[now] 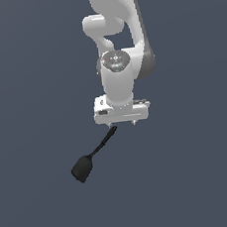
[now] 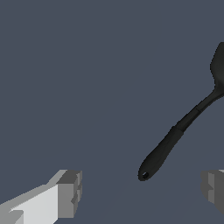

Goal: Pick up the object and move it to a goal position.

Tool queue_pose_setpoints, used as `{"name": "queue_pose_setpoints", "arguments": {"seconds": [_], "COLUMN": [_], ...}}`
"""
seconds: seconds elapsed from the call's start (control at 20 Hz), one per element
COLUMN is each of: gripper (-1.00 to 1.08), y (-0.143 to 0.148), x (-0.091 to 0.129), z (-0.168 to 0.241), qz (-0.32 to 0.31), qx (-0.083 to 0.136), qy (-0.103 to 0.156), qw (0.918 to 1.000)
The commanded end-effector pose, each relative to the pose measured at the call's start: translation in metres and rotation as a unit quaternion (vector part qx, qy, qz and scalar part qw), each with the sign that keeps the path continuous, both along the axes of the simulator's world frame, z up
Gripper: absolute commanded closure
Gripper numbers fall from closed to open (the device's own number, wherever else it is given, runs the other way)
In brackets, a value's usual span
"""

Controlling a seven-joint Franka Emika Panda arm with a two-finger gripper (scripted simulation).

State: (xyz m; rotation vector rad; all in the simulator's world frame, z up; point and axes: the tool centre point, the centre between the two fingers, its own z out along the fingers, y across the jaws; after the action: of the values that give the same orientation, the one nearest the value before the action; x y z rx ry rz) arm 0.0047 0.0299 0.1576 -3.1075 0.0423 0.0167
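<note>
- The exterior view shows the white Panda arm [image 1: 120, 45] reaching down over a plain slate-grey surface [image 1: 31, 120], its wrist and hand block seen from above.
- The gripper [image 1: 122, 124] hangs at the arm's end; in this view only 2 short finger stubs peek out below the white block, so their gap is hard to judge here.
- The wrist view settles it: 2 grey fingertips [image 2: 70, 192] sit well apart at opposite edges of the picture, jaws spread wide with nothing between them.
- The black spatula [image 1: 90, 158] lies flat on the surface, and the exterior view alone shows all of it: the broad rounded blade toward the exterior view's left and lower in the picture, the thin handle running up toward the gripper.
- There, the handle tip appears just under the edge of the hand block.
- The wrist view crops the spatula [image 2: 168, 146]: the blade is cut off at the picture's edge, only a dark sliver showing.
- What the wrist view adds is detail: a thicker grip section on the handle, and a small hole at its rounded end.
- That handle end lies between the 2 fingers' lines, nearer 1 of them, touching neither.
</note>
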Motion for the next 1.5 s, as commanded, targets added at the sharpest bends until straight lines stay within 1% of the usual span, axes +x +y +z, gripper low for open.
{"name": "queue_pose_setpoints", "arguments": {"seconds": [0.0, 0.15, 0.3, 0.6, 0.8, 0.95, 1.15, 1.45], "gripper": [-0.92, -0.92, -0.92, -0.92, -0.92, -0.92, -0.92, -0.92], "y": [-0.011, -0.029, -0.051, -0.095, -0.115, -0.125, -0.131, -0.13], "x": [0.004, 0.011, 0.018, 0.027, 0.03, 0.031, 0.031, 0.031], "z": [-0.008, -0.021, -0.036, -0.066, -0.08, -0.086, -0.09, -0.096], "qz": [-0.028, -0.072, -0.126, -0.225, -0.268, -0.289, -0.302, -0.3], "qx": [0.0, -0.001, -0.003, -0.01, -0.014, -0.016, -0.018, -0.018], "qy": [0.001, 0.002, 0.002, 0.002, 0.001, 0.001, 0.0, 0.001], "qw": [0.9996, 0.9974, 0.9921, 0.9742, 0.9632, 0.9572, 0.9532, 0.9539]}}
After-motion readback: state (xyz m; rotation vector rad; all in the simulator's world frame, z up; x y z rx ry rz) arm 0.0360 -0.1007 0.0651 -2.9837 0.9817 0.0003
